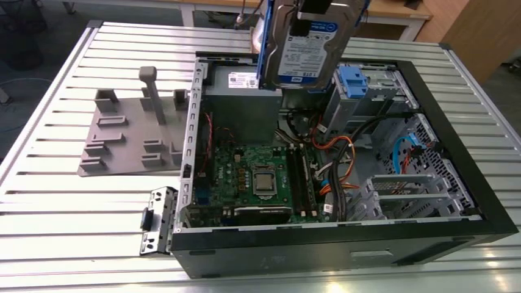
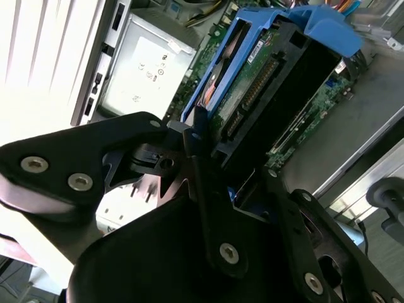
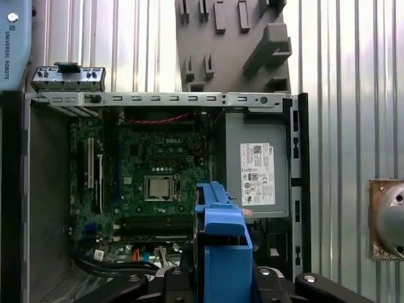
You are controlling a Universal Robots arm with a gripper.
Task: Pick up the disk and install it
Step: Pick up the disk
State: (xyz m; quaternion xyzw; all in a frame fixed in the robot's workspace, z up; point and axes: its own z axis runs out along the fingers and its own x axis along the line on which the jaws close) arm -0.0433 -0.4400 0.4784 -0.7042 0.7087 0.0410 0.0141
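The disk [image 1: 305, 52], a silver-grey hard drive with a white-and-blue label and a blue frame, hangs upright in the air over the back of the open computer case [image 1: 480, 201]. My gripper [image 1: 321, 11] is shut on its upper end, at the top of the exterior view. In the second wrist view the disk [image 2: 265, 95] shows its green circuit board and connector edge, clamped between my black fingers [image 2: 196, 158]. The first wrist view looks straight down past the disk's blue frame [image 3: 221, 246] onto the case interior.
Inside the case lie a motherboard [image 1: 252, 177], a grey power supply box [image 1: 244, 104], orange and blue cables, and a metal drive bay with a blue tab [image 1: 352, 79]. A grey fixture plate [image 1: 130, 134] and a small metal bracket [image 1: 158, 220] sit on the slatted table.
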